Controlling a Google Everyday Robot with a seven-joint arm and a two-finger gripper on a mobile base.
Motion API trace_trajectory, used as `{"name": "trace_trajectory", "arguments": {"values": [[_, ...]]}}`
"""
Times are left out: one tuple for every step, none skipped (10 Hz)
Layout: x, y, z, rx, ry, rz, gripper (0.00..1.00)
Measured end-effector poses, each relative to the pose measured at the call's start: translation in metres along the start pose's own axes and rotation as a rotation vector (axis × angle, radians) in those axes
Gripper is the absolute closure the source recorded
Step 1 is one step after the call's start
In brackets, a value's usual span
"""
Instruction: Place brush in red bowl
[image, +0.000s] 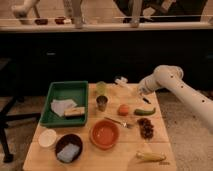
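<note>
Notably, the brush was toward the far side of the wooden surface. Its whitish handle showed beyond the small metal cup and ran toward the right rear, where the arm crossed over it. The gripper was over that same stretch, at or close to the brush. Contact could not be confirmed, and whether the gripper was parted or closed could not be told. The red bowl sat near the front centre, well apart from the brush and not yet holding it. A thin fork lay just beside its far rim, and an orange fruit sat between bowl and brush.

Assessment: the brush was judged light, stiff and slim, with a smooth handle liable to roll or pivot in a narrow grip. The recommended hold was across the handle near its middle, so that neither end drooped. Being about as long as the bowl was wide, it would likely rest tilted against the rim.
</note>
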Motion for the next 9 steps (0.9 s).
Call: {"name": "trace_trajectory", "arguments": {"values": [[-0.005, 0.018, 0.001, -0.025, -0.002, -0.035, 1.00], [-0.008, 0.034, 0.001, -0.044, -0.004, -0.064, 1.00], [-0.011, 0.046, 0.001, -0.064, -0.006, -0.093, 1.00], [-0.012, 0.056, 0.000, -0.079, -0.008, -0.115, 1.00], [-0.013, 0.068, -0.002, -0.097, -0.013, -0.140, 1.00], [-0.014, 0.081, -0.005, -0.113, -0.019, -0.164, 1.00], [-0.013, 0.092, -0.008, -0.126, -0.026, -0.182, 1.00], [-0.011, 0.102, -0.011, -0.140, -0.034, -0.191, 1.00], [-0.010, 0.107, -0.014, -0.142, -0.036, -0.194, 1.00]]}}
